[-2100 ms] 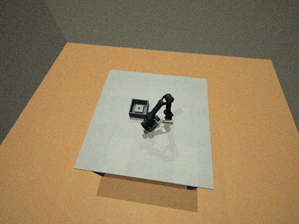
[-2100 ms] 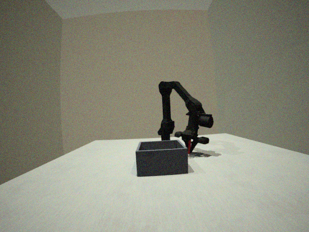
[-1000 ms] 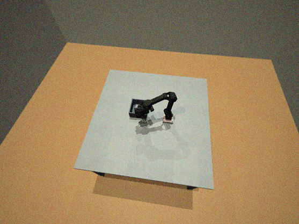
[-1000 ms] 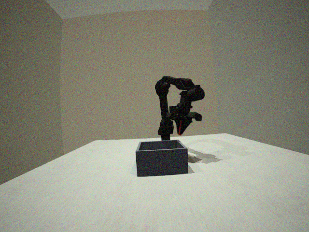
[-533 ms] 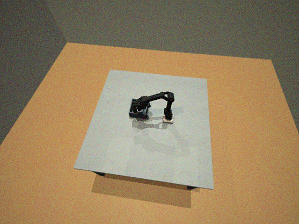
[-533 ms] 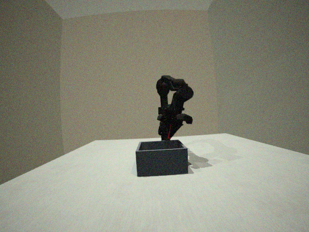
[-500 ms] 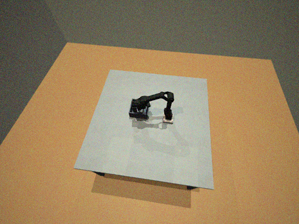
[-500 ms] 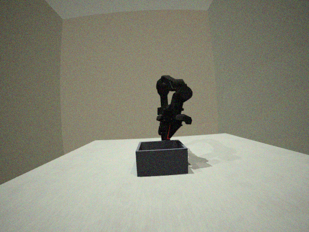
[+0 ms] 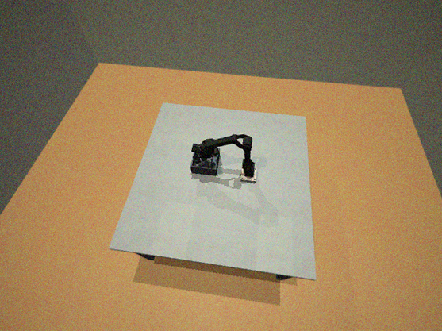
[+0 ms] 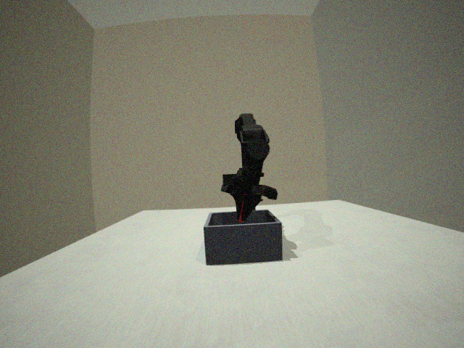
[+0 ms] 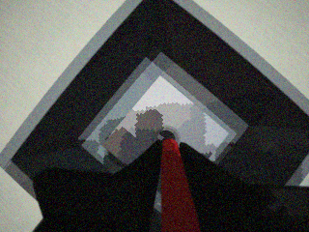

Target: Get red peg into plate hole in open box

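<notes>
The red peg (image 10: 241,209) (image 11: 178,193) is held roughly upright, its lower end just past the fingertips. My gripper (image 10: 243,217) (image 11: 170,147) is shut on the peg over the dark, open box (image 9: 204,170) (image 10: 243,245) (image 11: 71,79). In the exterior view the peg's end shows at about the box's rim; its exact height is unclear. In the wrist view the light plate (image 11: 160,90) lies at the box's bottom, and its dark hole (image 11: 166,133) shows just beyond the peg's end. In the top view the arm hides the peg and the plate.
The arm's base (image 9: 248,177) stands on the pale table (image 9: 220,225) (image 10: 232,299), to the right of the box in the top view. The box walls surround the plate on all sides. The arm's shadow falls across the table and the plate.
</notes>
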{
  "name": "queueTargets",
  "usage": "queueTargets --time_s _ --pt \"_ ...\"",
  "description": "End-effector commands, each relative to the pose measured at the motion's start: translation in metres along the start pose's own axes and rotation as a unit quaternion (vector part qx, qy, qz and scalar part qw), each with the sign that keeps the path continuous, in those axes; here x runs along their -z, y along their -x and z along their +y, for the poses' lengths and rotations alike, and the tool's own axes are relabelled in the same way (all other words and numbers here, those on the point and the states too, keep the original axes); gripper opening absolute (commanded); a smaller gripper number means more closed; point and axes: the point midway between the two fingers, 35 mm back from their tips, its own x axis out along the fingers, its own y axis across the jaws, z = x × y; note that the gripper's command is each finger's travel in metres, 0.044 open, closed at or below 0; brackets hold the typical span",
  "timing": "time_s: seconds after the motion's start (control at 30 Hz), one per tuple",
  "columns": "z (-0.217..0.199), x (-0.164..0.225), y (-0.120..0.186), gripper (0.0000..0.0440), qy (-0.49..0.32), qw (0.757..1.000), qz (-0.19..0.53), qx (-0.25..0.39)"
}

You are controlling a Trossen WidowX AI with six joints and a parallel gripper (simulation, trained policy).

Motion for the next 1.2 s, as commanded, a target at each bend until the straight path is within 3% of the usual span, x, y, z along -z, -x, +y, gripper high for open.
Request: queueTargets --time_s 0.0,0.17,0.4,1.17 --pt "0.0 -0.001 -0.012 0.0 0.021 1.0 0.013 -0.004" --pt "-0.001 0.003 -0.025 0.0014 0.047 0.998 0.033 -0.007" --pt "-0.003 0.003 -0.036 0.0166 0.06 0.997 0.058 -0.005" --pt "0.012 -0.028 0.004 0.0211 0.106 0.988 0.108 -0.008"
